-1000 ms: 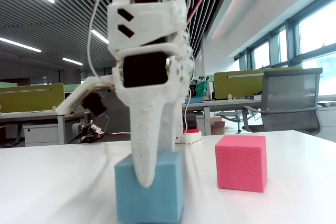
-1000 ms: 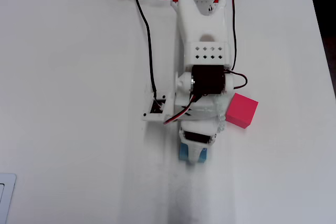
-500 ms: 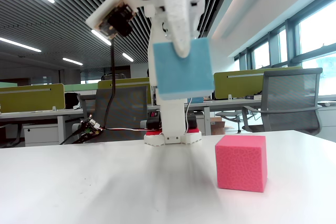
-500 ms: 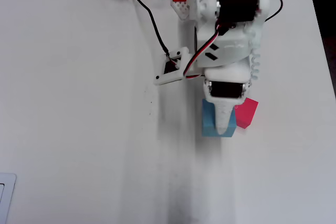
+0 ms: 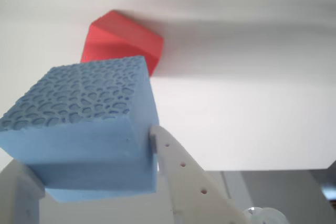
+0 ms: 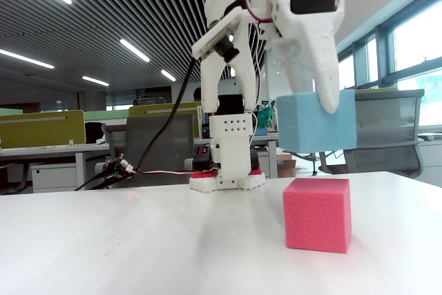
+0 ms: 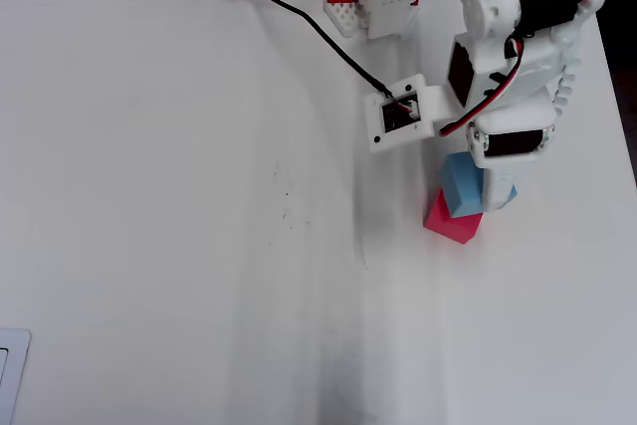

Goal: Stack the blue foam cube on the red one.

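The claw [image 6: 330, 105] pinches the light-blue foam cube [image 6: 314, 124] in the air; the pinkish-red foam cube [image 6: 318, 213] sits on the white desk [image 6: 138, 253] just below.

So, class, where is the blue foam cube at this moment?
In the fixed view the blue foam cube hangs clamped in the gripper, clear of the table, just above the red cube on the right.

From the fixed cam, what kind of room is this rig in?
Probably an open-plan office: rows of desks with green dividers, a mesh office chair, slatted ceiling with strip lights, big windows.
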You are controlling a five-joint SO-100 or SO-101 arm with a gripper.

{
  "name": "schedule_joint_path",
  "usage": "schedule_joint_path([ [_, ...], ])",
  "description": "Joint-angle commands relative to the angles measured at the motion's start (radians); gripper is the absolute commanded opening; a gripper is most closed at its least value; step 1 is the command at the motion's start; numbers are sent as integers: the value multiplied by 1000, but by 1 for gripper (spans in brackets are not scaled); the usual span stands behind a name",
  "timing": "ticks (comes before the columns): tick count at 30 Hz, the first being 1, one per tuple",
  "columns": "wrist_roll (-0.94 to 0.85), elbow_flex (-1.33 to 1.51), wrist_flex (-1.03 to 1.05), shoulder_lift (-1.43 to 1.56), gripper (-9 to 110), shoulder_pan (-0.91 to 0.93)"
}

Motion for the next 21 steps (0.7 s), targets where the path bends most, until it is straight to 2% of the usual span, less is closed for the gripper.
schedule_joint_path([
  [1,5,6,-12,3,20,-12],
  [21,5,156,-183,-54,20,48],
])
